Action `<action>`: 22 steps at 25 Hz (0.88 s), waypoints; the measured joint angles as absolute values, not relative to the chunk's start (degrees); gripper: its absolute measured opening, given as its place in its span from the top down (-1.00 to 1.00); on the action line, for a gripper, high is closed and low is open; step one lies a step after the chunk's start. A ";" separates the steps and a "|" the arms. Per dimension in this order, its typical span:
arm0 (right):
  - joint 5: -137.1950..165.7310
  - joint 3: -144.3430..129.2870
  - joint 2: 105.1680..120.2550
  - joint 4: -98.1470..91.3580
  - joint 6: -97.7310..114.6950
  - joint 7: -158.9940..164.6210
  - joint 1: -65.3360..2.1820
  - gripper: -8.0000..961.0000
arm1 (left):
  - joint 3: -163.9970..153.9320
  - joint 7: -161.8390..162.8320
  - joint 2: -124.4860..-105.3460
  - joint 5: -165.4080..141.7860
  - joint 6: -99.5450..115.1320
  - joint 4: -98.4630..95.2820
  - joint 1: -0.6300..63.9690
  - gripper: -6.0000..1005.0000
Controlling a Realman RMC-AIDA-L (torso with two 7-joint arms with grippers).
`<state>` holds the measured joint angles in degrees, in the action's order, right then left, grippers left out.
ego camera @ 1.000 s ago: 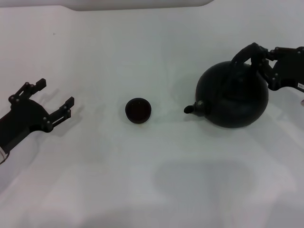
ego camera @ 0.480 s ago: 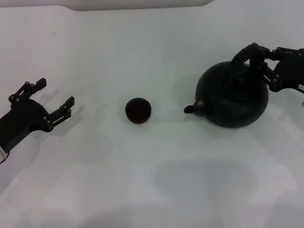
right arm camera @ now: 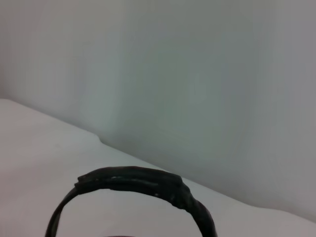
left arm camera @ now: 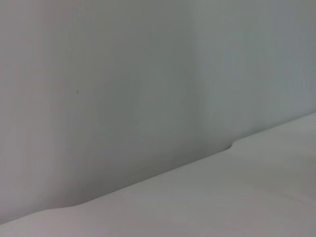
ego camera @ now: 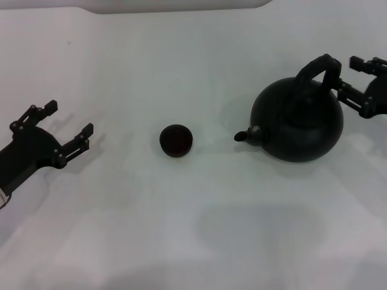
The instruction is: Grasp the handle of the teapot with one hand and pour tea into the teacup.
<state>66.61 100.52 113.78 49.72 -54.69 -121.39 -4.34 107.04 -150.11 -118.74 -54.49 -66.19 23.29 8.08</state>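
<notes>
head view high, looking down — right wrist view close behind the handle (right arm camera: 143, 185), shared; left wrist view wallward

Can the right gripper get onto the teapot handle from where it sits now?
Probably yes. The right gripper is opening just beside the handle, one finger still against it, with nothing between them. The teapot stands upright, and the handle arches clear above its body.

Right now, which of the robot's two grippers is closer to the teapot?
The right one. The right gripper is opening just beside the teapot, with one finger still against its handle. The left gripper is far off, beyond the teacup.
</notes>
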 joint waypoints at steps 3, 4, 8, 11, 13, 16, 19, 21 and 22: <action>66.92 103.32 113.73 48.41 -57.93 -121.87 -4.25 -0.05 | 107.18 -150.12 -118.71 -54.49 -66.18 23.29 7.96 -0.71; 67.30 104.28 113.65 48.10 -59.00 -121.97 -4.20 -0.07 | 107.20 -150.12 -118.70 -54.49 -66.18 23.29 7.91 -0.71; 69.11 107.80 113.40 47.69 -62.22 -121.80 -3.63 -0.16 | 107.21 -150.12 -118.68 -54.33 -66.18 23.29 7.83 -0.71; 69.60 109.83 113.32 47.65 -64.52 -121.98 -2.86 -0.21 | 107.25 -150.11 -118.61 -54.08 -66.17 23.29 7.75 -0.71; 69.64 110.97 113.23 47.46 -65.43 -122.36 -2.55 -0.23 | 107.64 -150.12 -118.60 -54.01 -66.15 23.29 7.74 -0.71; 69.59 114.97 113.45 45.64 -66.04 -124.89 -2.40 -0.22 | 108.60 -150.17 -118.58 -53.98 -66.12 23.29 7.73 -0.71; 68.66 124.15 115.07 40.13 -67.41 -132.16 -3.17 -0.22 | 110.47 -150.65 -118.57 -53.82 -66.09 23.29 7.73 -0.71; 67.70 126.56 115.24 37.62 -68.23 -134.68 -3.75 -0.22 | 112.80 -151.30 -118.68 -53.77 -66.09 23.30 7.72 -0.71; 66.34 128.35 115.21 34.97 -69.06 -136.69 -4.44 -0.22 | 113.55 -151.45 -118.70 -53.73 -66.09 23.29 7.70 -0.71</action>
